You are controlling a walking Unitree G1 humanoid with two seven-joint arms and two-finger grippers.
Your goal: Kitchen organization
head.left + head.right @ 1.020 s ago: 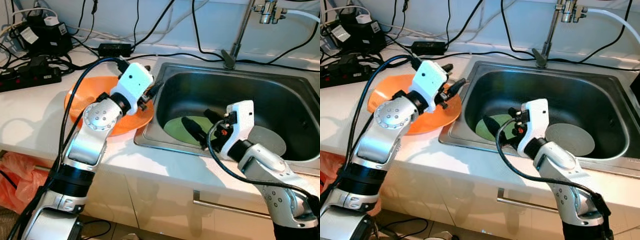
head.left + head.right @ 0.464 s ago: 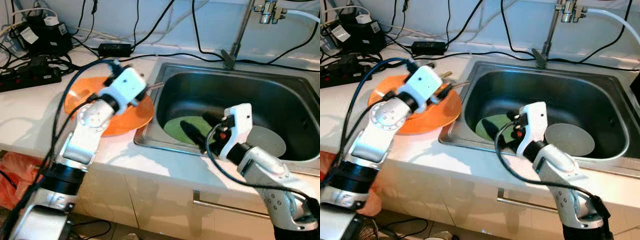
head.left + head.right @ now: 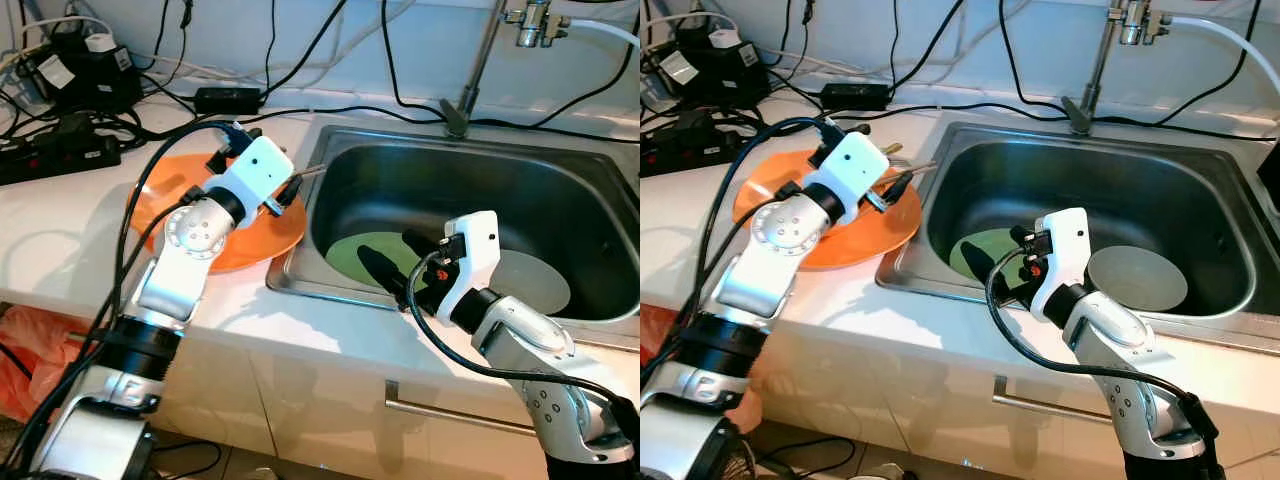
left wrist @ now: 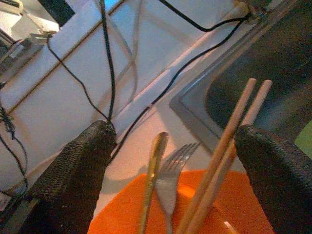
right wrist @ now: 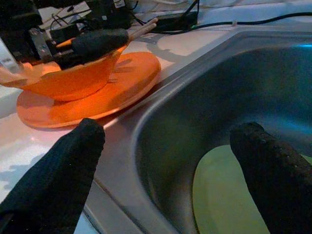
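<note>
Sitting by the sink (image 3: 330,150), on its left side, is an orange plate (image 3: 150,200) with an orange bowl (image 5: 68,78) on it. A fork (image 4: 171,168), a gold spoon (image 4: 152,165) and two chopsticks (image 4: 229,141) lie in the bowl, with the chopstick tips poking out toward the sink.

Down in the sink lie a green plate (image 3: 375,250) on the left and a grey plate (image 3: 535,280) to its right.

The left gripper (image 3: 285,190) hangs right over the bowl. Its fingers (image 4: 78,170) are spread wide, one on each side of the fork, spoon and chopsticks, and they hold nothing.

The right gripper (image 3: 395,265) is over the near rim of the sink, well above the green plate. Its fingers (image 5: 73,161) are spread wide too, with nothing between them.

I think the plates are hard and stiff, and they may break or chip if dropped. A flat plate on a smooth sink floor is tricky to grab, so the best place to hold is the rim. It may be wet and slip. The chopsticks are light and thin, and they may roll or slide, so pinch them near the middle, both at once.
</note>
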